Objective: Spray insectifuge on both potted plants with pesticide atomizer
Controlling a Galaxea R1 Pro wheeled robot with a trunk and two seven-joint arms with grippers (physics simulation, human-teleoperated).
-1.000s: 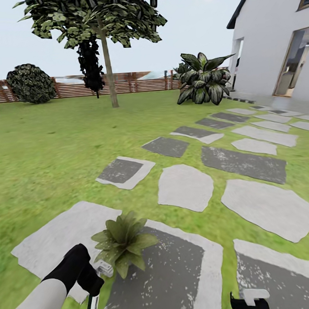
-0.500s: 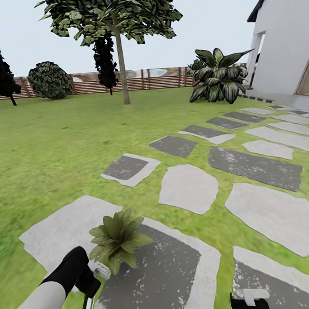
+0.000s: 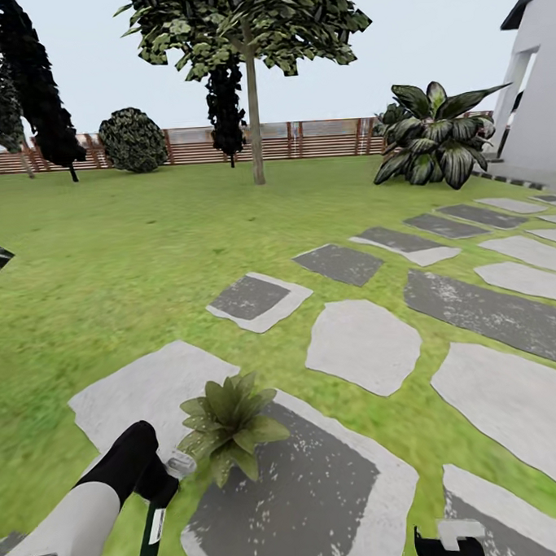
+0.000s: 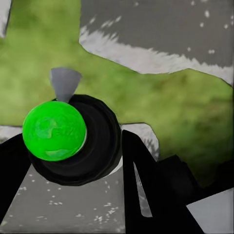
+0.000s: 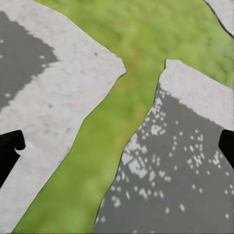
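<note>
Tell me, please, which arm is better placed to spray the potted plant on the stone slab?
Left: its gripper holds the pesticide atomizer right beside the potted plant; the right gripper is empty, farther off.

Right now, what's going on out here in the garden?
The robot's left gripper holds the atomizer, its spray head beside a potted plant that sits on a grey stepping stone. In the left wrist view the fingers flank the bottle. The right gripper hangs open and empty over the stones and grass.

Bright, even, shadowless daylight; wrist views perhaps blurred.
</note>
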